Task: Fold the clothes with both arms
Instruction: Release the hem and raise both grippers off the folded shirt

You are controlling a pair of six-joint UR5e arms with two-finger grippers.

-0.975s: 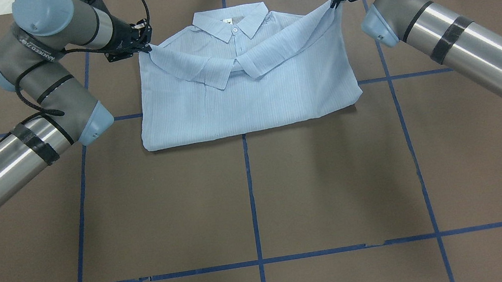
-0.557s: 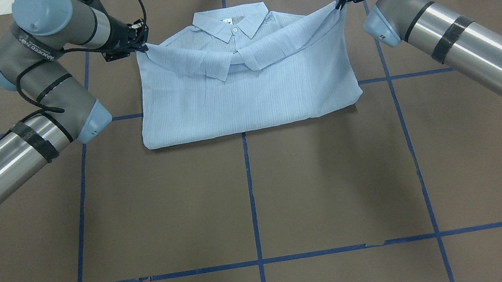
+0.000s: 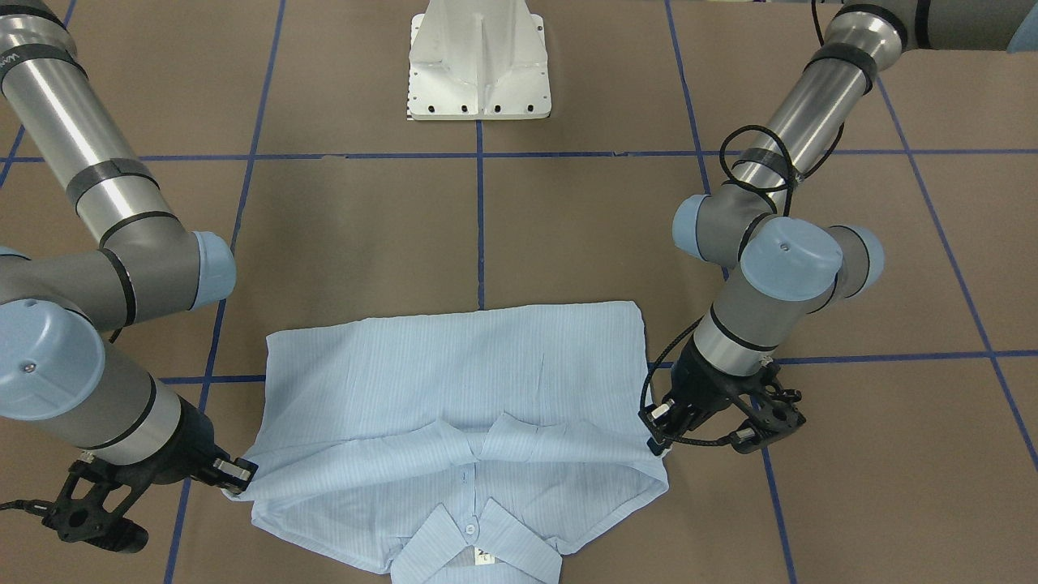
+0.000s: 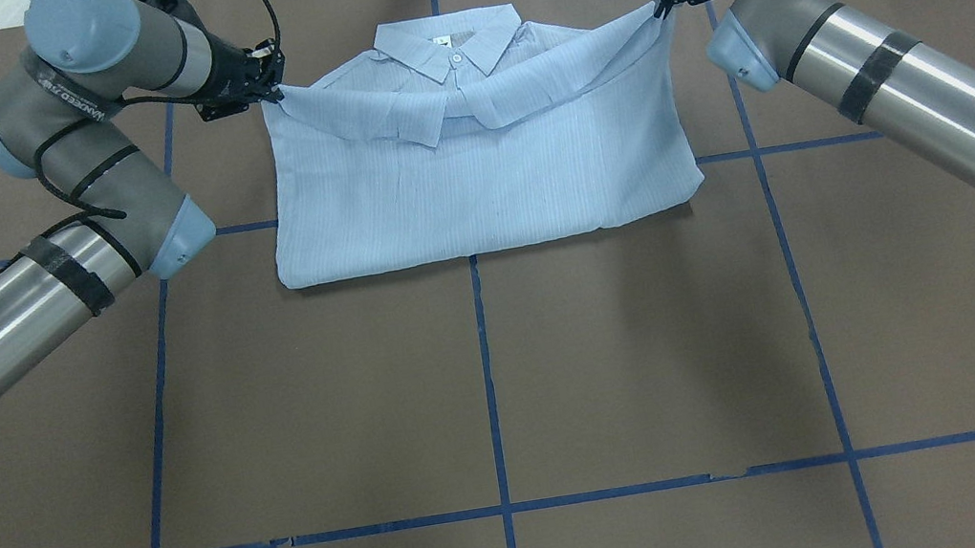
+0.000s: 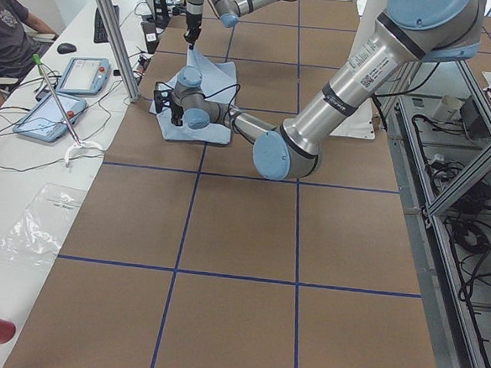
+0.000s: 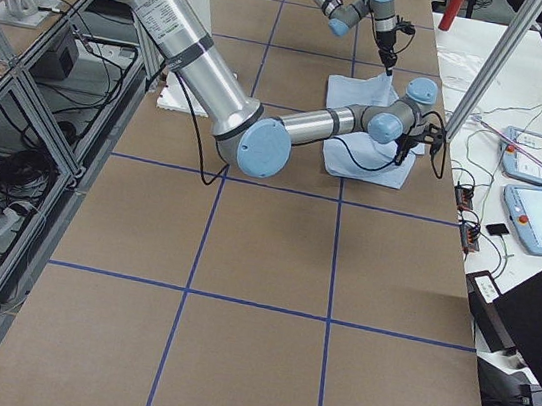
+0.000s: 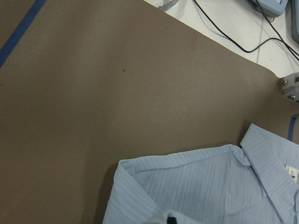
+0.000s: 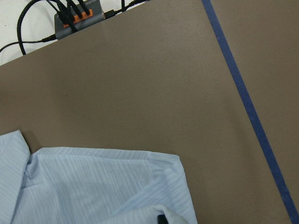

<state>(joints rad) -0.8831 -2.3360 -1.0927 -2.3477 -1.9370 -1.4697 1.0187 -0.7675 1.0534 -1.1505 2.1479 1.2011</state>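
The shirt point(image 4: 474, 184) lies folded on the brown desk point(image 4: 486, 390), in the upper middle of the overhead view. The left hand point(image 4: 274, 90) is closed on its upper-left folded corner. The right hand point(image 4: 659, 11) pinches the upper-right corner.

Seen from overhead, the left arm point(image 4: 95, 168) reaches in from 8 o'clock, bent sharply at the elbow, the left claw point(image 4: 274, 93) at 11 o'clock pinched on a corner of the shirt point(image 4: 473, 179). The right arm point(image 4: 883, 75) stretches in from 4 o'clock; the right claw point(image 4: 660, 8), at 1 o'clock, points down, clamped on the opposite, raised corner.
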